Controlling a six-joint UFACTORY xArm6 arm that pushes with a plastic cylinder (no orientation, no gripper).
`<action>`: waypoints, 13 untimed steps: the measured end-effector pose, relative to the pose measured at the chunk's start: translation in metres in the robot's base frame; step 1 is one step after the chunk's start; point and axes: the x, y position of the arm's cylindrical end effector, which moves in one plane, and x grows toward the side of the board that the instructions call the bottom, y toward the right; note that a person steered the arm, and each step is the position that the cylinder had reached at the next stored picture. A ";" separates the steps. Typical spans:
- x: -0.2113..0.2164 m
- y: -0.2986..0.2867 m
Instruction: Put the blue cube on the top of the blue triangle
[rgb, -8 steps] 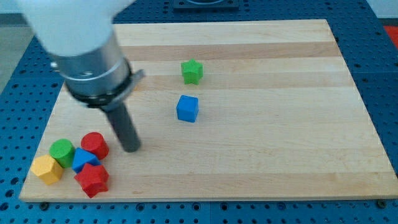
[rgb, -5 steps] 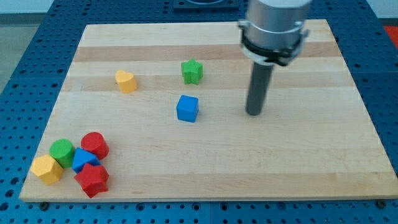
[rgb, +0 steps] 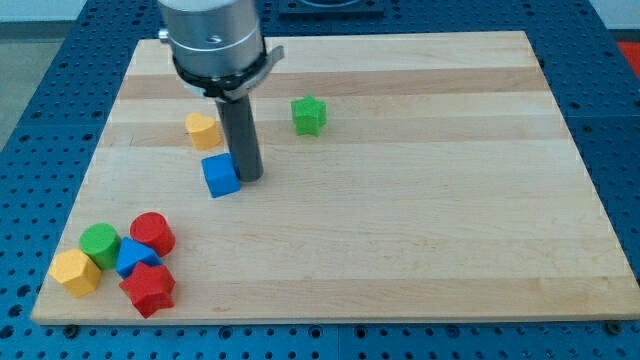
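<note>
Our tip (rgb: 249, 178) touching blue cube (rgb: 220, 175) right side; blue triangle (rgb: 133, 257) far down-left; no jaws on rod.

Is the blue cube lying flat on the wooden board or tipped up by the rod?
Flat. The blue cube shows a level top face, resting on the wooden board, with my tip against its right side.

A light wooden board (rgb: 420, 250) is laid on a blue table (rgb: 610, 60) (full of little round holes). Soft, even light is spread over it all.
</note>
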 end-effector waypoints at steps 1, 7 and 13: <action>0.000 -0.030; 0.020 -0.121; 0.072 -0.140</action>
